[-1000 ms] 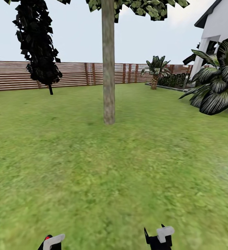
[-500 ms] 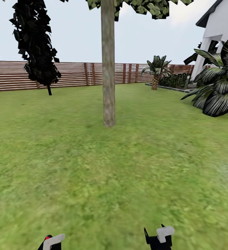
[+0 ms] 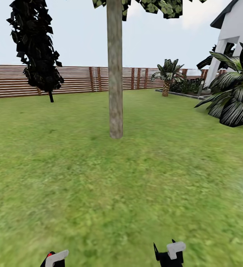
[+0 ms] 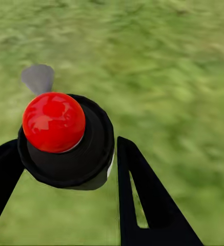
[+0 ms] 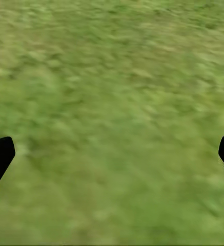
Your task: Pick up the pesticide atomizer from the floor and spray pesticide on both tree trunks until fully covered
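The pesticide atomizer, a black body with a glossy red round cap, sits between the black fingers of my left gripper, which is shut on it; its grey nozzle sticks out over the grass. At the head view's lower edge, a bit of red shows at the left gripper. My right gripper is open, with only lawn between its fingertips. One tree stands straight ahead on the lawn; its thick pale grey-brown trunk is a few metres off. I see no spray specks.
A near-black cone-shaped tree stands at the back left before the brown slat fence. A big palm-like bush and a white house are on the right, and a small palm behind. Open grass lies between me and the trunk.
The whole head view has shifted: the trunk looks slightly nearer and lower, and the side plants have slid outward, so the camera moved forward. Both grippers hold the same pose.
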You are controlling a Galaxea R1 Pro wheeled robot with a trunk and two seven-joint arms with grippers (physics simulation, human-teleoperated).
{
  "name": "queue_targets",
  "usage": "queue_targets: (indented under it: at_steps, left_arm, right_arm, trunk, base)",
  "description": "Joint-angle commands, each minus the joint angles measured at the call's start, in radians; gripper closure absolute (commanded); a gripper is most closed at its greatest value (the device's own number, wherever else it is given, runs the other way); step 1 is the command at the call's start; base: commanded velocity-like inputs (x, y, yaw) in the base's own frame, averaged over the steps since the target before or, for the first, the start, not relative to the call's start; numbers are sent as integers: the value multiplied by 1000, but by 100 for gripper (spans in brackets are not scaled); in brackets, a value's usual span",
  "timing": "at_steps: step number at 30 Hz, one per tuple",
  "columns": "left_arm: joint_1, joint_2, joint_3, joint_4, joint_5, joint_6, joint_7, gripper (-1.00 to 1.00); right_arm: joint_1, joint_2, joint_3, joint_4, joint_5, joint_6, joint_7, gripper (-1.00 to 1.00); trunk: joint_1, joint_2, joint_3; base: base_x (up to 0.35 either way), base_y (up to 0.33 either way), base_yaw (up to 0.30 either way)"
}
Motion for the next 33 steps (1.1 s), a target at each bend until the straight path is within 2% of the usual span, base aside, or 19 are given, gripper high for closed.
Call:
queue_targets:
  at_steps: [1, 33]
  left_arm:
    - [-1, -1, 3, 0, -4, -3, 2, 100]
    - [-1, -1, 3, 0, 0, -3, -8, 100]
  right_arm:
    - [-1, 0, -3, 1, 8, -3, -3, -100]
    - [-1, 0, -3, 1, 8, -3, -3, -100]
  trunk:
    - [0, 0, -1]
    - [0, 0, -1]
  base:
    - [340, 0, 0]
    - [340, 0, 0]
